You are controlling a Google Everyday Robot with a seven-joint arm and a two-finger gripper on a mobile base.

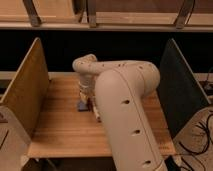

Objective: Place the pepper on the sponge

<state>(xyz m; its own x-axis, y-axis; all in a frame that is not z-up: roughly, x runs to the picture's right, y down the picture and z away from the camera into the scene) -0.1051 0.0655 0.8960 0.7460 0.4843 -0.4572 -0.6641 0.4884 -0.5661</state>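
Note:
My gripper [86,98] points down over the middle of the wooden table [60,125], at the end of the cream arm [125,100] that fills the centre of the camera view. A small blue-grey sponge [81,105] lies on the table just below and left of the gripper, its right part covered by the wrist. The pepper is hidden; I cannot make it out at the gripper or on the table. A small pale thing [96,115] peeks out beside the arm, right of the sponge.
Upright side panels wall the table: a tan one [27,87] on the left and a dark one [180,85] on the right. Dark space and a shelf rail [105,24] run behind. The arm hides the table's right half.

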